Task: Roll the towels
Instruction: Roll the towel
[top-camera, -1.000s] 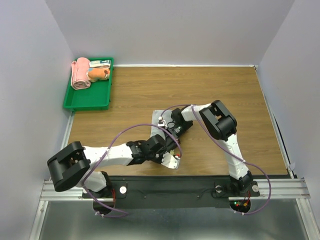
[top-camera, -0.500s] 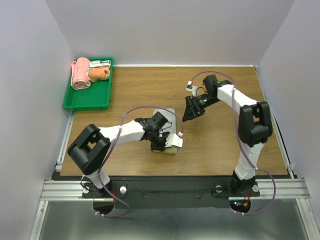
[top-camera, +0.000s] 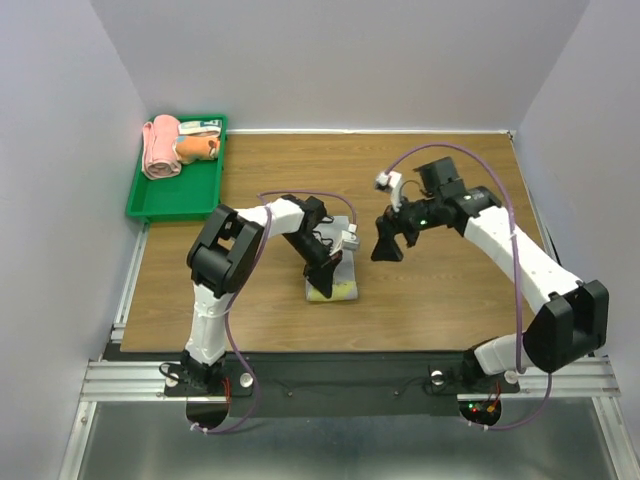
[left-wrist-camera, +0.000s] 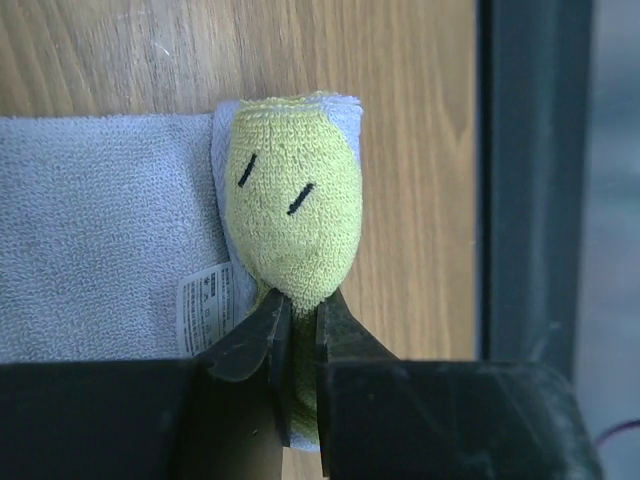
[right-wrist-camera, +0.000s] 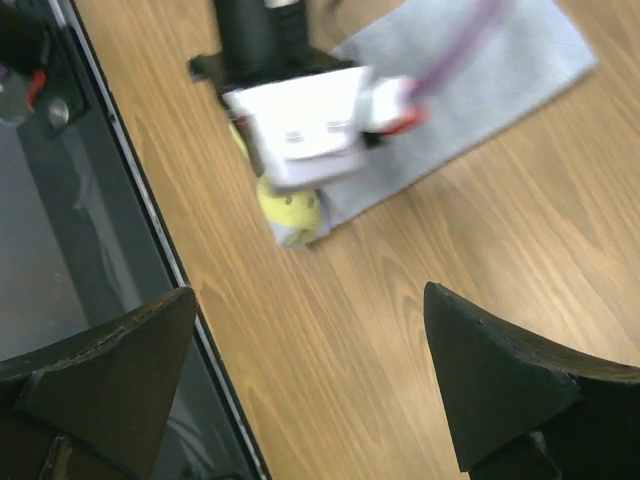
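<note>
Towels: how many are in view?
3. A pink rolled cloth towel and an orange cloth towel in the green plastic tray; a yellow-green and grey cloth towel on the wooden table. Others may be hidden.

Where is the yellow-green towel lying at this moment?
In the top view the yellow-green towel lies near the middle of the table, slightly left, under the left gripper. The left wrist view shows its rolled yellow end pinched in the jaws.

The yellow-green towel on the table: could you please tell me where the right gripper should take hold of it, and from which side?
Probably its rolled yellow end, coming down from the right, clear of the left gripper shut on that end's tip. The roll is thick and raised, so jaws can close around it; the grey part lies flat, offering only thin edges.
</note>
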